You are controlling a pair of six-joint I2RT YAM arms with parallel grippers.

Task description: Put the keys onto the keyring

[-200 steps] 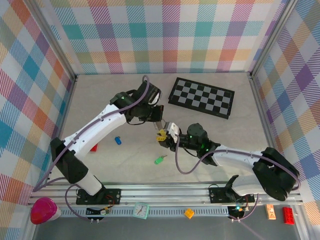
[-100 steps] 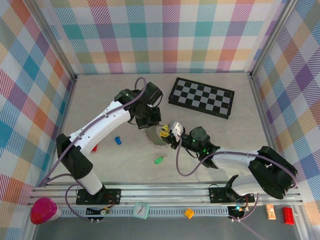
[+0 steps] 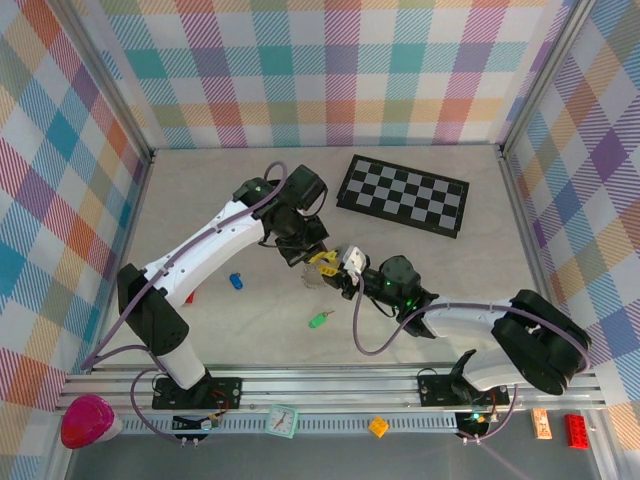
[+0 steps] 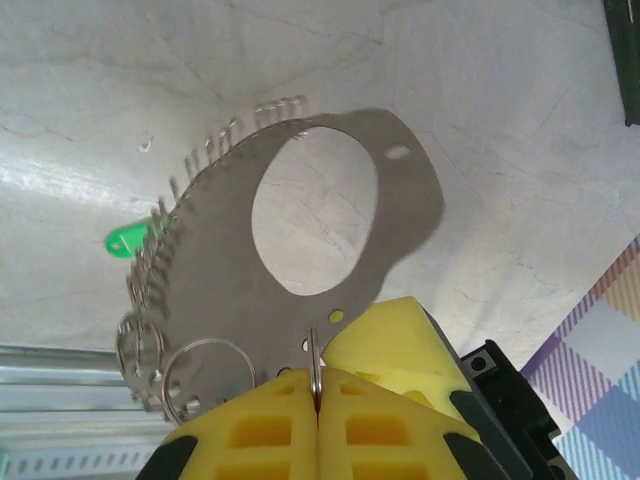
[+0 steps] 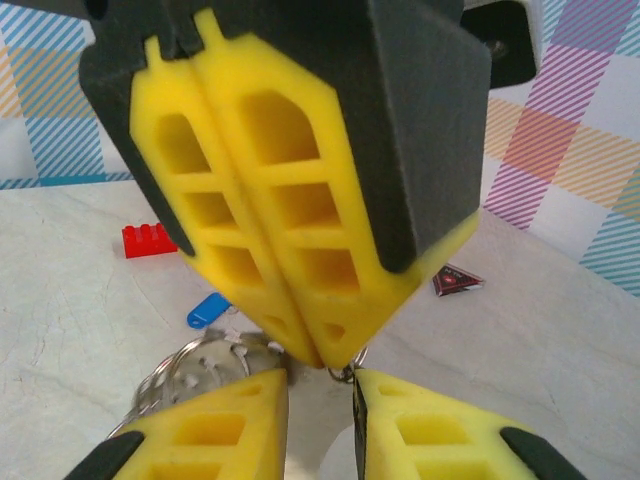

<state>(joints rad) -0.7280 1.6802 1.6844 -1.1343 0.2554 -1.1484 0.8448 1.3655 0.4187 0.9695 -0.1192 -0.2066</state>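
Now the left gripper (image 3: 316, 258) sits lower and nearer the arm bases than it does 1 second back, and its yellow tips almost meet the right gripper (image 3: 343, 268) over the middle of the table (image 3: 200, 200). Its fingers are pressed together on the edge of the keyring (image 4: 405, 215). The left wrist view shows the keyring as a flat metal loop with a wide hole. Smaller rings and chain links trail off its lower left side, and the whole thing hangs clear of the table.

The right gripper's 2 fingers stand apart just under the left gripper's tips. A small metal link dangles between them, and they do not appear to clamp it. The right wrist view shows the trailing rings just beside the right gripper's left-hand finger.

Neither key has moved across the 3 overhead pictures. The blue key (image 3: 236, 281) lies on the table beside the left arm, and the green key (image 3: 318, 321) lies on the table nearer the arm bases, well apart from both grippers.

So the shift looks like a handover or a joint hold of the keyring, with the 2 arms brought together around it. No key is threaded yet, so the task seems to be at an early stage, and 1 gripper must still be freed to fetch a key.
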